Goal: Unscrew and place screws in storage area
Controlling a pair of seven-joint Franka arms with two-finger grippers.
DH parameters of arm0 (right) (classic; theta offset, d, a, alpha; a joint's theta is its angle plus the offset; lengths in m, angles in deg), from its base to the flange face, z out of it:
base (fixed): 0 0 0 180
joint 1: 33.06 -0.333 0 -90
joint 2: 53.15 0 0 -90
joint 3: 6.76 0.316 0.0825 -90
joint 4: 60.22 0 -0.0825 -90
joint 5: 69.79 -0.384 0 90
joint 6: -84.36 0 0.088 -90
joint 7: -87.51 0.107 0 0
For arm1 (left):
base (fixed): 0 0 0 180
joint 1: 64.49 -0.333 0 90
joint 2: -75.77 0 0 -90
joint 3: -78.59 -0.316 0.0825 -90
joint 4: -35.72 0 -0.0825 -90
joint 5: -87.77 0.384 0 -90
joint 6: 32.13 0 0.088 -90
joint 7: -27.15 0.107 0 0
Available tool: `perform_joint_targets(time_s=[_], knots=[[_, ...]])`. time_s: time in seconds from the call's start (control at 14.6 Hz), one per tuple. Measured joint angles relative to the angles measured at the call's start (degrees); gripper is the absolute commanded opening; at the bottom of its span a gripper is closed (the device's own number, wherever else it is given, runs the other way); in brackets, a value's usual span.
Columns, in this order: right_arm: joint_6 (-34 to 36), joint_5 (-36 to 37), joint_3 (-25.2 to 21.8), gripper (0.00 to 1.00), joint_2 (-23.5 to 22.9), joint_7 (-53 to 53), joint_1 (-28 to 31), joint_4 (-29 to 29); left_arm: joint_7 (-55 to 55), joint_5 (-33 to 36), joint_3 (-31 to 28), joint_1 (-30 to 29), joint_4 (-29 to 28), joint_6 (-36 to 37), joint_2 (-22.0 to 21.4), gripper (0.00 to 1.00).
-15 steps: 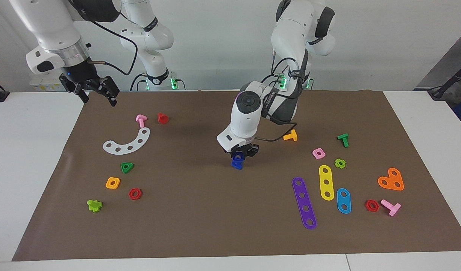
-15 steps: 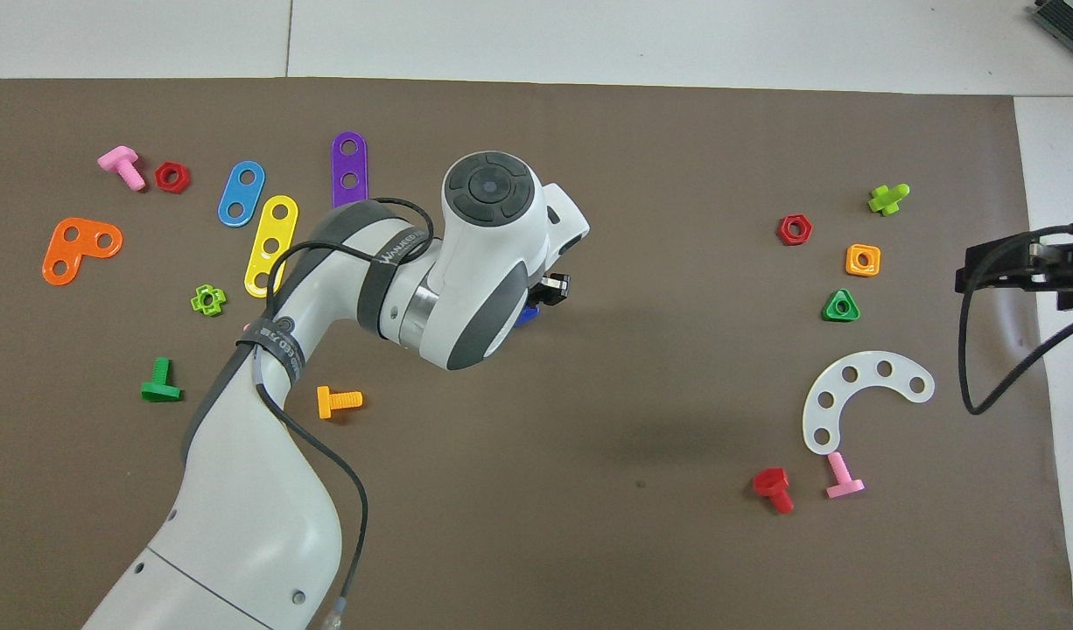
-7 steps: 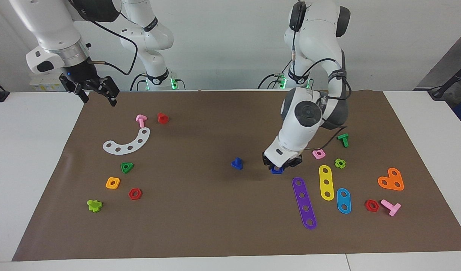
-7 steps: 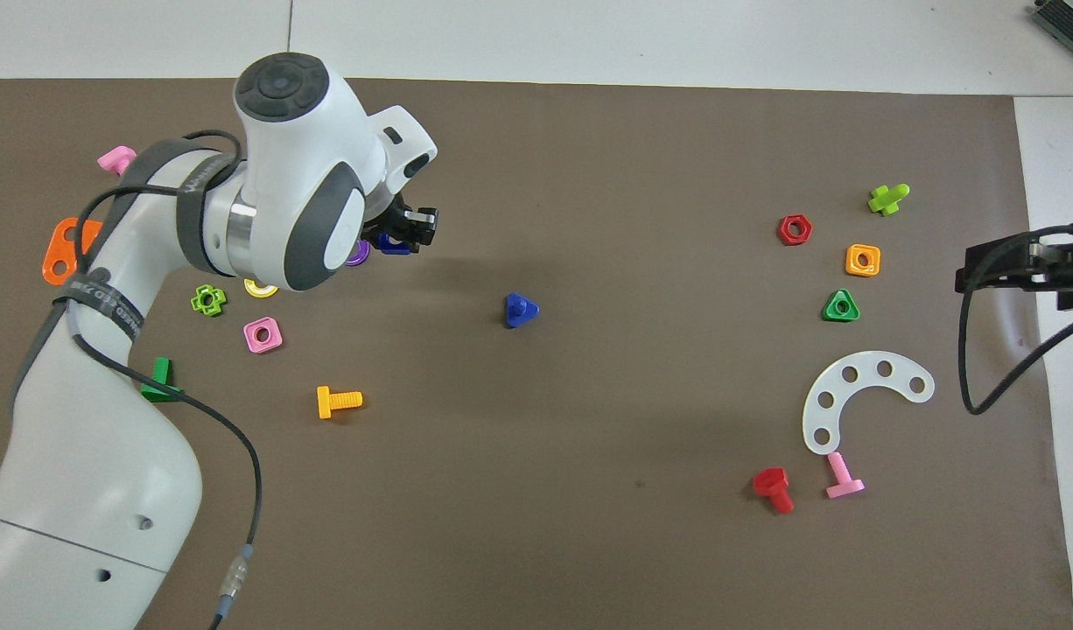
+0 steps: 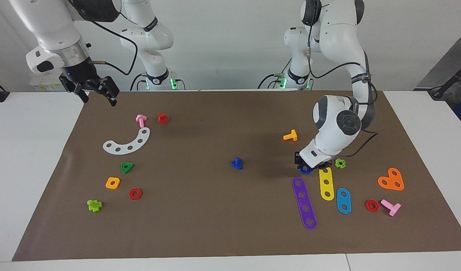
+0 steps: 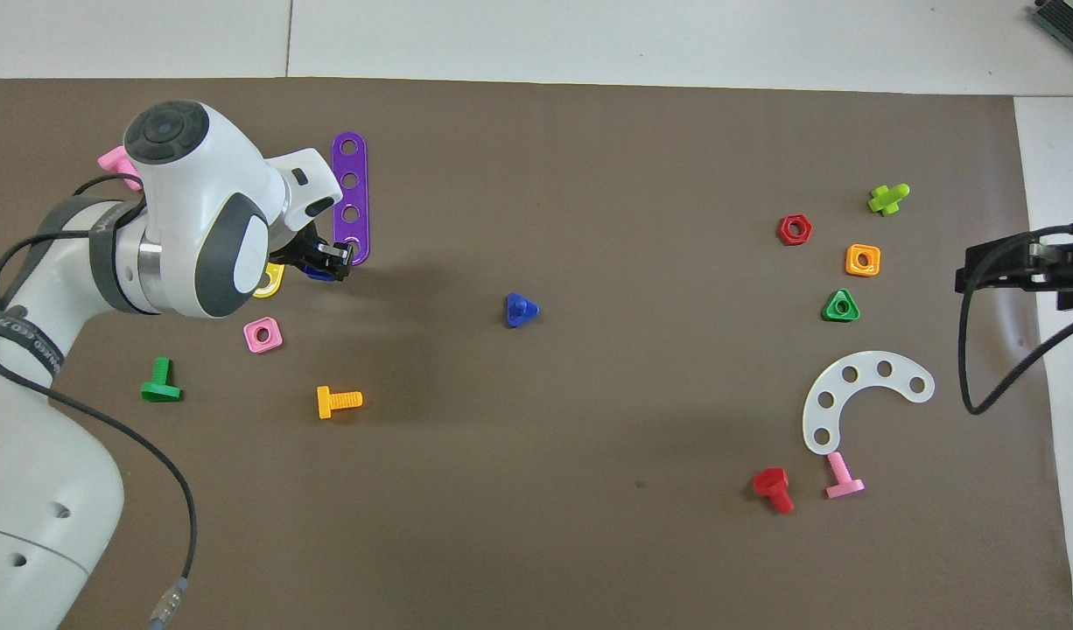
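Facing view: left gripper (image 5: pixel 308 167) low over counter, jaws closed on small dark-blue square plastic nut (image 5: pixel 305 169) beside yellow slotted strip (image 5: pixel 325 183). Matching dark-blue flat-headed plastic bolt (image 5: pixel 237 163) sits mid-counter. Right gripper (image 5: pixel 96 90) waits.

Overhead view: bolt (image 6: pixel 519 310) likely light, stiff, slick; best gripped across stem.

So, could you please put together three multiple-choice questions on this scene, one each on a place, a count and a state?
1. Where is the blue bolt?
A. alone near the middle of the mat
B. on the purple strip
C. beside the white arc

2. How many red hex nuts lie on the mat?
A. one
B. two
C. four

3. What is the left gripper doing?
A. hanging bare over the orange bolt
B. holding a blue nut low beside the yellow strip
C. gripping the pink nut

Answers:
1. A, nothing lies close to it.
2. B, one at the right arm's end, one at the left arm's end.
3. B, blue shows under its fingers.
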Motion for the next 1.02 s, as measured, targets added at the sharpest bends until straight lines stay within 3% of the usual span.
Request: perform_joint_targets(time_s=[0.07,0.14,0.2,0.55,1.02], knots=[[0.0,0.0,0.0,1.0,0.0,0.0,0.0,0.0,0.1,0.0,0.2,0.0,-2.3,-1.9,-0.6,0.73],[0.0,0.0,0.0,1.0,0.0,0.0,0.0,0.0,0.2,0.0,0.3,0.1,-3.7,-2.8,-1.0,0.95],[0.0,0.0,0.0,1.0,0.0,0.0,0.0,0.0,0.2,0.0,0.3,0.1,-4.4,-3.0,-1.3,1.0],[0.0,0.0,0.0,1.0,0.0,0.0,0.0,0.0,0.2,0.0,0.1,-0.7,-4.4,-3.1,-4.4,1.0],[0.0,0.0,0.0,1.0,0.0,0.0,0.0,0.0,0.9,1.1,-0.6,-9.6,-3.9,8.4,-16.7,1.0]])
